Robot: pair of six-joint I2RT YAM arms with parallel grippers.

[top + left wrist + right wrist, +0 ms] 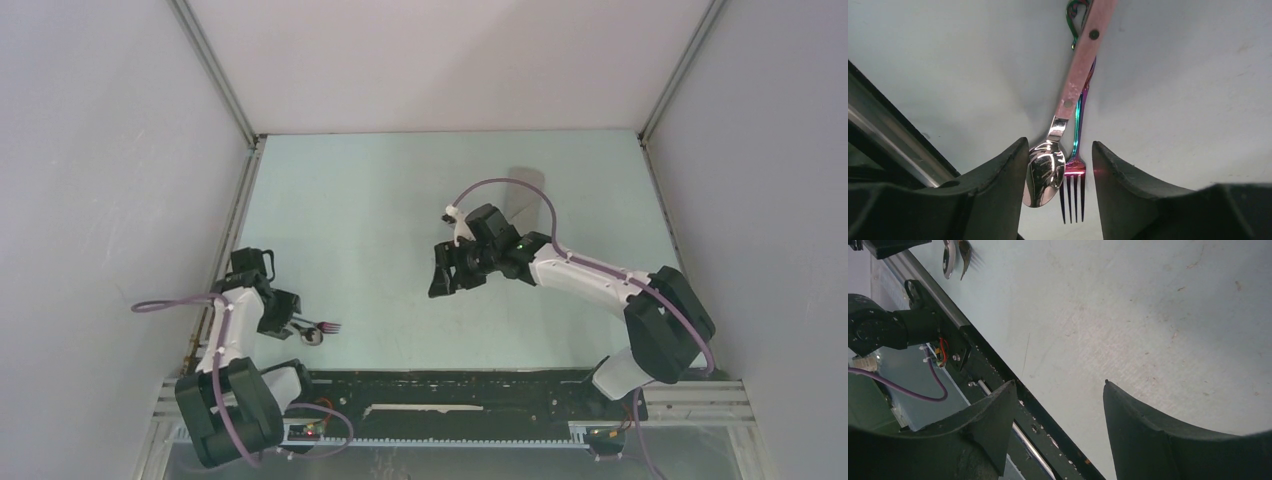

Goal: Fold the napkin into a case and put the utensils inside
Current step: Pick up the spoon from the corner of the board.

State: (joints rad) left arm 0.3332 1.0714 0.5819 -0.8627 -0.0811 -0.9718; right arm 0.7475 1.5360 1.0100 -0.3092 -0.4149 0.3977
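From above: at the near left corner of the pale green table (380,200), the black two-finger left gripper (292,320) low over a small pink-handled spoon (313,337) with a silvery bowl and a small rainbow-sheened metal fork (330,326) with dark tines, side by side just inside the near edge. The black right gripper (445,282) raised over mid-table, well apart. A light-grey cloth napkin toward the back right of the table. From the left wrist: jaws spread astride both utensil heads, spoon bowl close against one finger, a gap beside the fork, nothing pinched yet. From the right wrist: jaws spread and empty above the tabletop, toward the near edge. Step in hand, by the look of it: picking up the utensils. Next move likely to call for a squeeze on both necks together, then a level lift.
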